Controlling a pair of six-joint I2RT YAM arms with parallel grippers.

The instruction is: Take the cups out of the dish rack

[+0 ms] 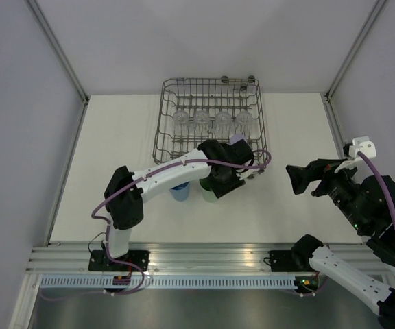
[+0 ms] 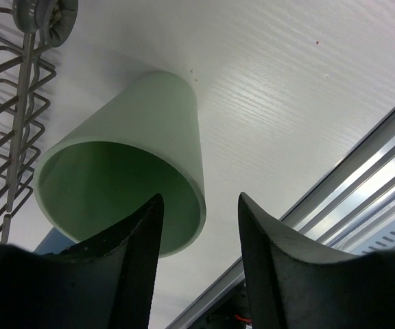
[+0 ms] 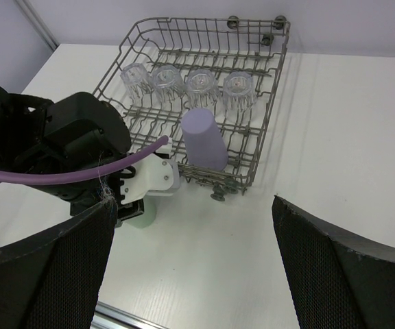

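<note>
Left claw [image 2: 199, 200] is wide, over the green cup [image 2: 139, 127]. I judge it light, stiff, smooth plastic; best hold: one rim wall.

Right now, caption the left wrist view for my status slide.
Left end effector, open, hovers at the near rim of the green cup standing mouth-up on the table beside the dish rack.

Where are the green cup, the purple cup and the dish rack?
green cup [image 2: 142, 130], left wrist view, on its outer side wall.
purple cup [image 3: 204, 140], right wrist view, middle of its side.
dish rack [image 1: 160, 127], top external view, on its left side wall.
</note>
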